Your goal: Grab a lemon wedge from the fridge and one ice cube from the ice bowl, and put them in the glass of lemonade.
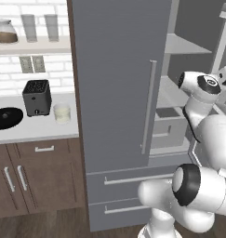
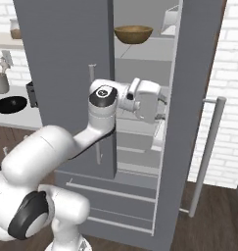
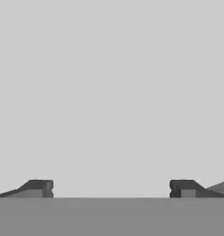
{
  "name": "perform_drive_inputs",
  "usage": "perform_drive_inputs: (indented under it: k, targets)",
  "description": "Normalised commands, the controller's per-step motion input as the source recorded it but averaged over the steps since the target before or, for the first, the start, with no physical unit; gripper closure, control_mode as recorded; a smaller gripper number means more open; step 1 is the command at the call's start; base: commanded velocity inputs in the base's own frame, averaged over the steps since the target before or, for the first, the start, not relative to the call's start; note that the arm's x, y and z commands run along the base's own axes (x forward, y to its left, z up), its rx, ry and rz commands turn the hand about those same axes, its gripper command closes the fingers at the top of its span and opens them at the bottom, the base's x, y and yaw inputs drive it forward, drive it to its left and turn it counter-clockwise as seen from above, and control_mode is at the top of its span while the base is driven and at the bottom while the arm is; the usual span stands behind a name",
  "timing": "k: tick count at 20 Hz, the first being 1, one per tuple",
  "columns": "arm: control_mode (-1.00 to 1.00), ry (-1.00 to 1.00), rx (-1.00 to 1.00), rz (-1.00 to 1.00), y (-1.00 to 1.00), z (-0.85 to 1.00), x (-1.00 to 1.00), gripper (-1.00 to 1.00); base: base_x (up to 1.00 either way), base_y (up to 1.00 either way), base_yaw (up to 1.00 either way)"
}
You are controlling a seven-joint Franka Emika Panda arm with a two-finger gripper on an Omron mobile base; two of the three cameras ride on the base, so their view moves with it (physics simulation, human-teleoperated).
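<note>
The grey fridge (image 1: 119,93) has its left door shut and its right door (image 2: 199,98) swung open. My arm reaches into the open half, with the hand (image 2: 150,100) level with the middle shelves. In the hand view my gripper (image 3: 111,189) is open, its fingertips (image 3: 39,188) wide apart, facing a plain grey surface with nothing between them. The lemon wedge is hidden. On the counter to the left stand the glass of lemonade (image 1: 62,113) and the black ice bowl (image 1: 6,117). I cannot make out an ice cube in it.
A brown wooden bowl (image 2: 133,33) sits on an upper fridge shelf, and a pale bin (image 1: 168,130) lies lower inside. A dark toaster (image 1: 36,97) stands between bowl and glass. Two grey glasses (image 1: 40,27) are on the wall shelf. The open door's bar handle (image 2: 208,147) juts out at the right.
</note>
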Motion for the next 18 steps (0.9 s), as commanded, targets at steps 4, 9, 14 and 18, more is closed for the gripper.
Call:
perform_drive_inputs:
  k: [4,9,14,18]
  targets:
    - [-1.0,0.04,0.01,-0.19,-0.8,0.0,0.0,-1.0,0.0,0.0,0.0]
    - [-1.0,0.0,0.01,-0.12,-0.08,0.06,0.0,-1.0,0.0,0.0,0.0]
    - [-1.0,0.0,0.02,-0.09,0.41,0.4,0.0,-1.0,0.0,0.0,0.0]
    - [-1.0,-0.16,0.14,0.0,0.65,0.11,-0.48,-1.0,0.0,0.0,0.0]
